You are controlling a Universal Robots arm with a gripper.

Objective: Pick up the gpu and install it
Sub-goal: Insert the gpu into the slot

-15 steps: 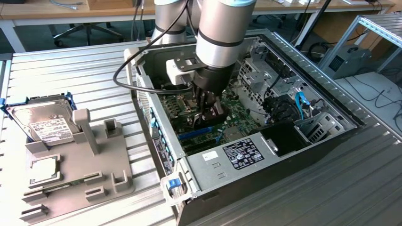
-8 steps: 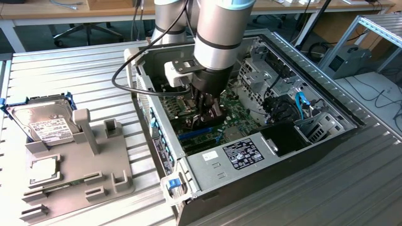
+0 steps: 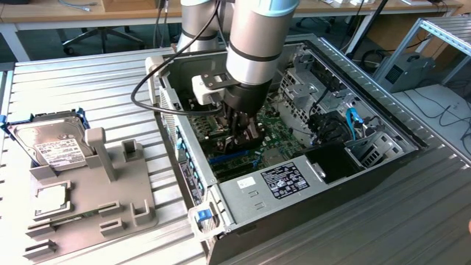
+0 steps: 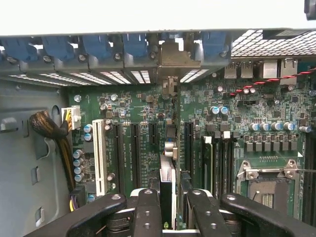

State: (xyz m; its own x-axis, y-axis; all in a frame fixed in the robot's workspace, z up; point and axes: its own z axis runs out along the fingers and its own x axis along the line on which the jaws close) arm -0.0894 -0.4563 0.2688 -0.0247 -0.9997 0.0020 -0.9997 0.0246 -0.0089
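My gripper (image 3: 239, 132) reaches down into the open computer case (image 3: 383, 118), just over the green motherboard (image 3: 283, 138). It is shut on the gpu (image 3: 241, 144), a dark card held on edge between the fingers. In the wrist view the gpu (image 4: 168, 177) shows edge-on as a thin strip running away from the two black fingers (image 4: 148, 212). It stands among the black expansion slots (image 4: 135, 148). Its silvery bracket (image 4: 173, 57) sits against the case's rear slot openings, between the blue latches (image 4: 133, 47).
A silver hard drive (image 3: 48, 141) and a small square CPU chip (image 3: 52, 200) rest on the grey fixture (image 3: 118, 212) at the exterior view's left. Inside the case are the power supply (image 3: 283, 179), a white slot (image 4: 100, 158), a cable bundle (image 4: 47, 123) and the CPU socket (image 4: 269, 190).
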